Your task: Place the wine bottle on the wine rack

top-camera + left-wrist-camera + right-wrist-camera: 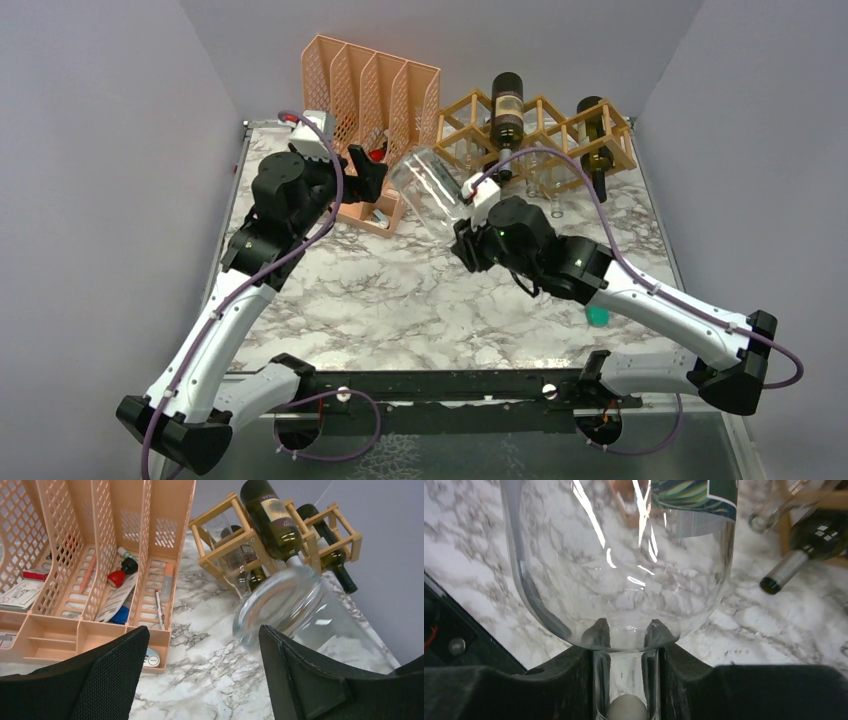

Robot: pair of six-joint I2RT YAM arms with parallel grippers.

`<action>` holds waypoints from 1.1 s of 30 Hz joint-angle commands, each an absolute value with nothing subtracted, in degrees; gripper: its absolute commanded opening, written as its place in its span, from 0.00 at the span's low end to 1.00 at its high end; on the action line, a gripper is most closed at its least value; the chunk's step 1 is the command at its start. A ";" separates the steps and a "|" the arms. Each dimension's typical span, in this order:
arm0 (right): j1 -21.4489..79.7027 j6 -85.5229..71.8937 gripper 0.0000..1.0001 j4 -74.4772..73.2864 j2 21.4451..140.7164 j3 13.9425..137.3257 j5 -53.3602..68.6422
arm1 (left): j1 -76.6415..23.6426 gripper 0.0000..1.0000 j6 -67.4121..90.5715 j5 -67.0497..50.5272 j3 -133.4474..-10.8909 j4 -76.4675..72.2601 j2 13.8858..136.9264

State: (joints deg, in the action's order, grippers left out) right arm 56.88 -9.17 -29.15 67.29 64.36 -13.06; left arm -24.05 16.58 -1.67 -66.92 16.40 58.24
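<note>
The wine bottle is clear glass with a green leaf label. It is held tilted above the marble table, base pointing toward the back left. My right gripper is shut on its neck; in the right wrist view the fingers clamp the neck below the wide body. The light wooden wine rack stands at the back and holds three dark bottles. My left gripper is open and empty beside the bottle's base, its fingertips above the front of the file organiser. The rack also shows in the left wrist view.
A peach-orange mesh file organiser with pens and small items stands at the back left, just behind my left gripper. A small green object lies by my right arm. A dark bottle's neck juts out of the rack toward the table.
</note>
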 commanded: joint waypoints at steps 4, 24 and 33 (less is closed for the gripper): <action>54.08 -4.54 0.01 -18.82 68.30 79.32 -25.86 | -23.65 0.87 15.91 -3.14 -68.96 18.52 55.99; 11.48 -17.30 0.01 -24.11 83.90 93.18 -5.18 | -23.66 0.94 20.79 -12.99 -65.84 22.82 62.21; 5.32 -15.82 0.01 -27.45 91.53 98.13 0.11 | -23.68 0.99 25.85 -12.17 -67.47 28.75 69.21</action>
State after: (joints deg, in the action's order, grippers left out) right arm 6.02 -17.47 -35.81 91.50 90.94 -4.51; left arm -23.99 22.79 -10.74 -66.52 25.50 67.26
